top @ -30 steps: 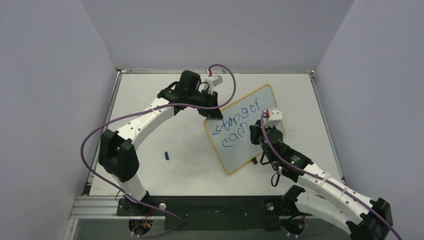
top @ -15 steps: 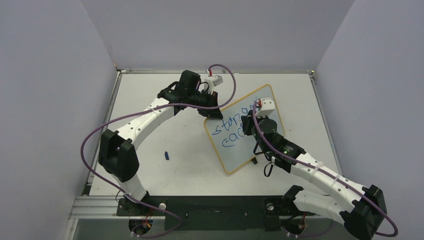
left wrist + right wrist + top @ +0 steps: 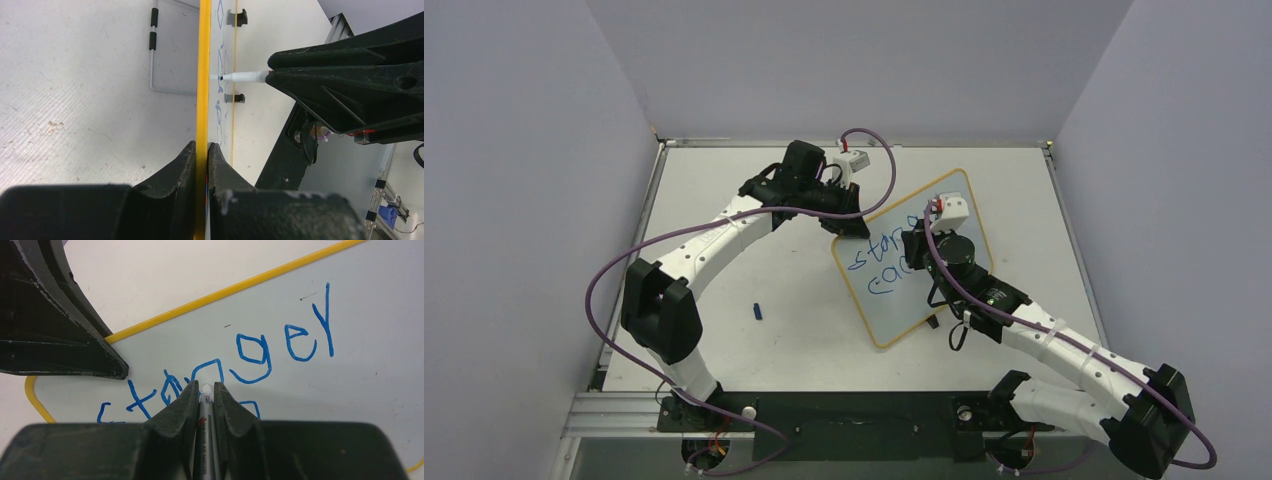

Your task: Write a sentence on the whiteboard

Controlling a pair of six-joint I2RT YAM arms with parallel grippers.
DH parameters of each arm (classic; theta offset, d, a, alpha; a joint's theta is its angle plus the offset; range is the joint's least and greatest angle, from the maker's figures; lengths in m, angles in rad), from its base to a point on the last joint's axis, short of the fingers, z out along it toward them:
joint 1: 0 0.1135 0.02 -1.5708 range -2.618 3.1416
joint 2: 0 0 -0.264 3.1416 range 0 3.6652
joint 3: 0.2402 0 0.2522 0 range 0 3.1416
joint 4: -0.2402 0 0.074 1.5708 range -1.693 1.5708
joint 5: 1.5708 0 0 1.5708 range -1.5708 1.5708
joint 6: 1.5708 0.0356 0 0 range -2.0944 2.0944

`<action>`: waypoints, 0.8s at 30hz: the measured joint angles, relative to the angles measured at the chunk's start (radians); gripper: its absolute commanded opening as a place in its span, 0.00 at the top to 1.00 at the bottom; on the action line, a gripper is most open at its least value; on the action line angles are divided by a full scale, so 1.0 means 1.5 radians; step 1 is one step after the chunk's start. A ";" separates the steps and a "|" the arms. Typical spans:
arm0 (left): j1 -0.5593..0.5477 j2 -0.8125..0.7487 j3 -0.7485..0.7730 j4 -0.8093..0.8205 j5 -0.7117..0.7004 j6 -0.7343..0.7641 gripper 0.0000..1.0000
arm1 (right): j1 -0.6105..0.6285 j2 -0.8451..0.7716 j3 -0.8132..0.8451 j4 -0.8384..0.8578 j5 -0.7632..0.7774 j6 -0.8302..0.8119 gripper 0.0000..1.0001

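The whiteboard [image 3: 902, 306], white with a yellow frame, stands tilted at mid-table. My left gripper [image 3: 848, 222] is shut on its upper left edge; in the left wrist view the fingers [image 3: 187, 160] clamp the yellow frame [image 3: 202, 75]. My right gripper [image 3: 916, 245] is shut on a marker [image 3: 204, 440] in front of the board. The marker [image 3: 246, 77] touches the board face with its tip. The sentence [image 3: 260, 354] is in blue: "stanger" on the first line, and "can" [image 3: 886, 283] on the second line. The right arm hides the end of the first line from above.
A small blue cap [image 3: 758, 312] lies on the table left of the board. A wire stand [image 3: 167, 55] sits behind the board. Grey walls close in the table [image 3: 724, 240] on three sides.
My right gripper has moved up and left across the board with the marker, from beside the second line to the first line. The left arm and the board have not moved.
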 measured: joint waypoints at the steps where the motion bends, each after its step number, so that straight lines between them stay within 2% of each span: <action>1: 0.000 0.000 0.000 0.000 0.000 0.000 1.00 | 0.000 0.001 0.000 0.001 0.000 0.000 1.00; 24: 0.000 0.000 0.000 0.000 -0.003 0.000 1.00 | 0.000 -0.035 -0.065 0.014 0.040 0.009 1.00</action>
